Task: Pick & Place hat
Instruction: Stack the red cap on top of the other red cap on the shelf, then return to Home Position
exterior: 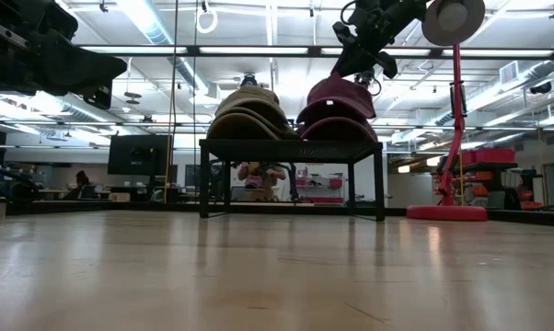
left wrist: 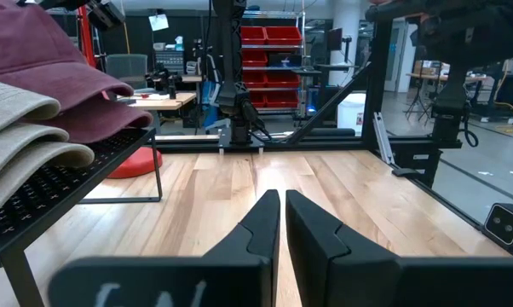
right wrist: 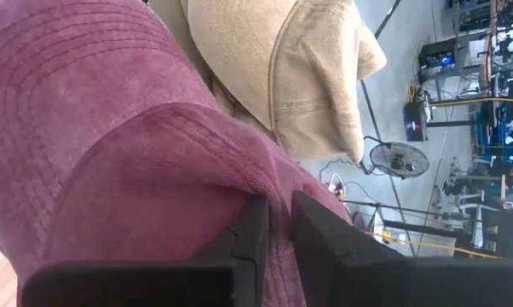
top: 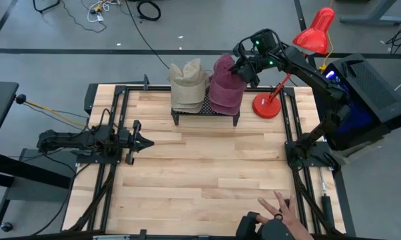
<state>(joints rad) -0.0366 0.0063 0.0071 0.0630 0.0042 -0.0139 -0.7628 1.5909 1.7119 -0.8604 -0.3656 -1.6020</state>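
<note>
**Right gripper on maroon hat stack at the rack**

High view: black rack (top: pixel 206 113) sits at the far edge of the desk (top: pixel 200 180). Beige hats (top: pixel 188 85) on its left half, maroon hats (top: pixel 226 85) on its right half. Right gripper (top: pixel 244 67) is at the far-right side of the maroon stack, touching or nearly so. Red lamp (top: pixel 267 105) stands just right of the rack. Left gripper (top: pixel 146 141) is parked well left and in front of the rack, so right arm is clearly nearer. A person's hand (top: pixel 280 208) shows at the near desk edge.

Low view: right gripper (exterior: pixel 364 55) comes down onto the top maroon hat (exterior: pixel 336 97) from above-right.

Left wrist view: left gripper (left wrist: pixel 282 209) narrow, nearly closed, empty.

Right wrist view: right gripper (right wrist: pixel 278 223) narrow, fingers pressed into maroon fabric (right wrist: pixel 129 162); looks like a pinch on the crown, can't confirm firm hold. Next move likely opens the fingers wider, then closes them again.
</note>
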